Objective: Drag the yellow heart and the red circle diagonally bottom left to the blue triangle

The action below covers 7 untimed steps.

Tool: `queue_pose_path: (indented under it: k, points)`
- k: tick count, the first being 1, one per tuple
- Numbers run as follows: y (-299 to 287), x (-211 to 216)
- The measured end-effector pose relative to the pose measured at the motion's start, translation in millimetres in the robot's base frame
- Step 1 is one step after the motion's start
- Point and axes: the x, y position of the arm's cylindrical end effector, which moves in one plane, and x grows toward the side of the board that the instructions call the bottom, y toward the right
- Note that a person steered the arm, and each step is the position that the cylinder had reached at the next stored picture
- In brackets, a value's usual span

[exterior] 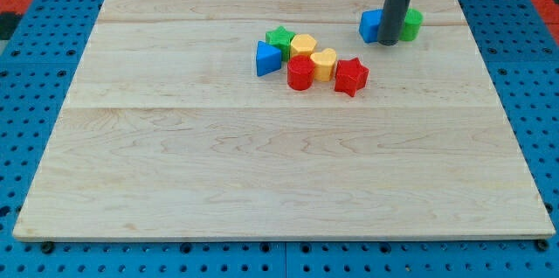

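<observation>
The yellow heart (324, 64) lies near the board's upper middle, touching the red circle (300, 73) on its left. The blue triangle (267, 58) sits just left of the red circle, a small gap between them. My tip (389, 42) is at the view's upper right, well right of this cluster, between a blue block (371, 25) and a green block (410, 24).
A green star (279, 37) and a yellow hexagon (303, 46) sit above the cluster. A red star (351, 76) lies right of the yellow heart. The wooden board (262, 164) rests on a blue pegboard.
</observation>
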Motion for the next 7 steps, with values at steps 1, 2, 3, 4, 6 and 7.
queue_pose_path:
  k: [1, 2, 3, 4, 6, 7]
  points:
    - [-18, 1]
    - [-30, 1]
    - [-32, 1]
    - [-51, 20]
    - [-140, 60]
    - [-199, 82]
